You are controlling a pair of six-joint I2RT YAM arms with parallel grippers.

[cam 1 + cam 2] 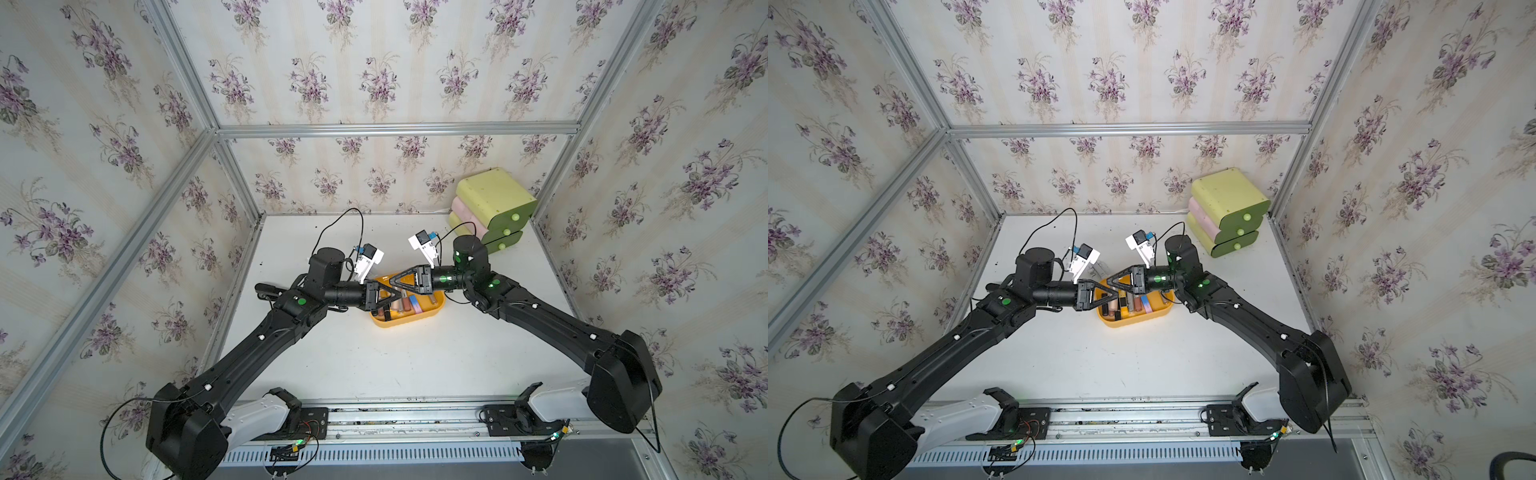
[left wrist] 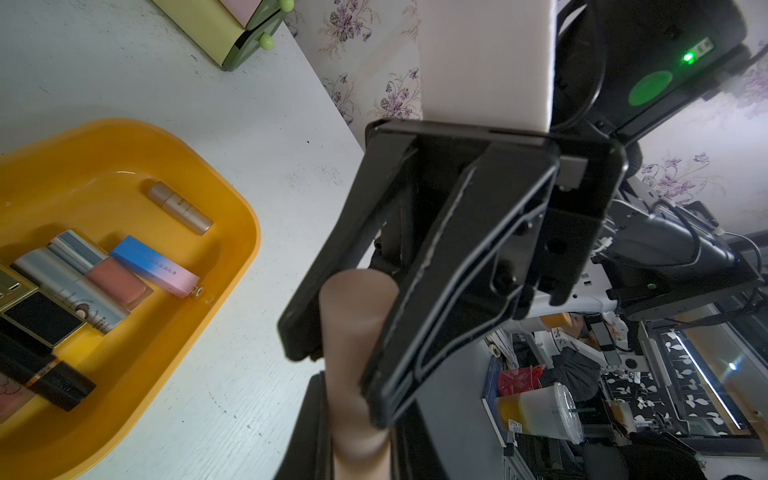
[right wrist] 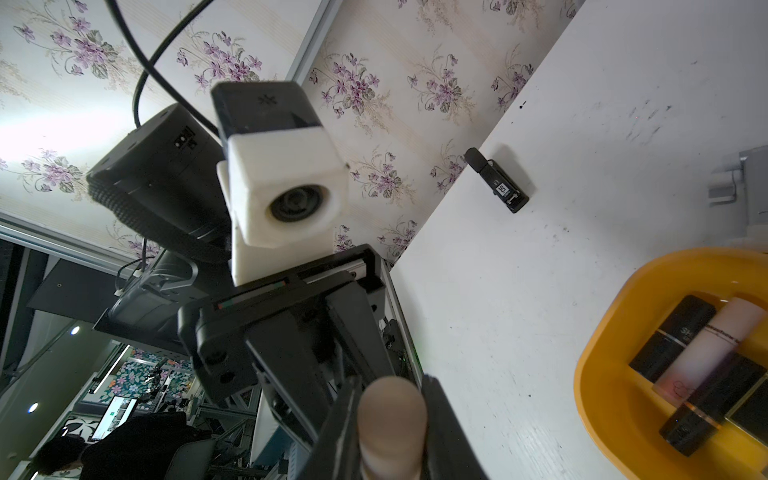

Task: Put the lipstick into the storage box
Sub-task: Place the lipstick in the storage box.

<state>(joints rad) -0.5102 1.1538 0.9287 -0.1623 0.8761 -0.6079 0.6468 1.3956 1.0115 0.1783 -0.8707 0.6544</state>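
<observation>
Two grips share one beige lipstick tube (image 2: 357,328): the left gripper (image 1: 397,292) and the right gripper (image 1: 394,279) are both clamped on it, tip to tip above the orange storage box (image 1: 415,321), where other lipsticks (image 2: 120,282) lie. If either arm pulls before one lets go, the smooth tube could twist or slip free. Dropped here, it might strike the rim and roll onto the bench (image 1: 374,365).

I see the lipstick (image 2: 347,340), a plain beige-pink round tube, pinched in black fingers (image 2: 436,291) over the left part of the storage box (image 1: 409,322). The box is a shallow orange-yellow tray with rounded corners. It sits mid-desk (image 1: 374,365), holding several tubes (image 1: 409,305) laid side by side.
</observation>
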